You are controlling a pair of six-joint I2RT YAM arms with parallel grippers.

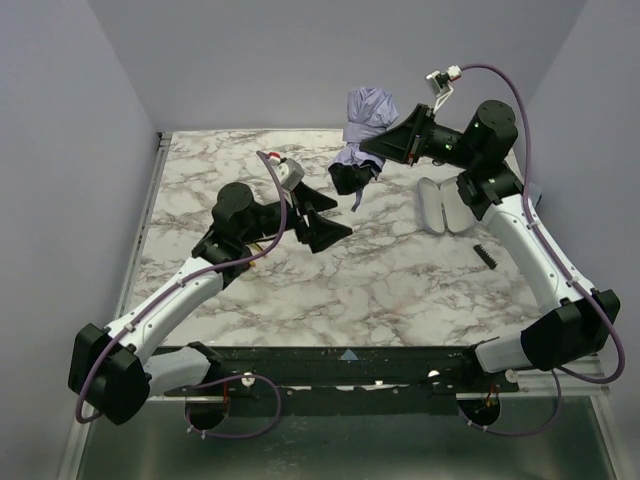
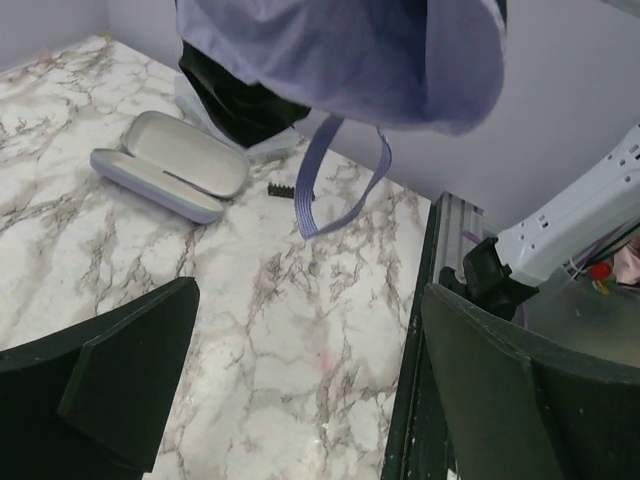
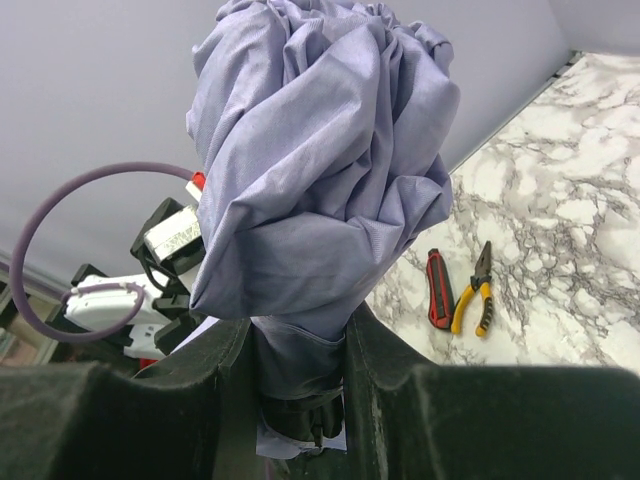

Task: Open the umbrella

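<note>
**One umbrella (image 3: pixel 320 170), bunched up in the right claw (image 3: pixel 300 360)**

The left claw (image 1: pixel 325 218) gapes wide over the marbled tabletop (image 1: pixel 400 290), holding nothing. Toward the back, the umbrella is in the air, unopened: crumpled lavender cloth, black beneath, shaft hidden. The right claw's two fingers clamp its lower bundle. One open oval case (image 1: pixel 443 205) and one yellow-handled pliers (image 3: pixel 475 290) lie on the tabletop.

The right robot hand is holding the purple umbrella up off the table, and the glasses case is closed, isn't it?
Not quite. The glasses case lies open with its lid flipped back, as the left wrist view shows. The rest is right: the right gripper is clamped on the purple umbrella, holding it off the table.
</note>
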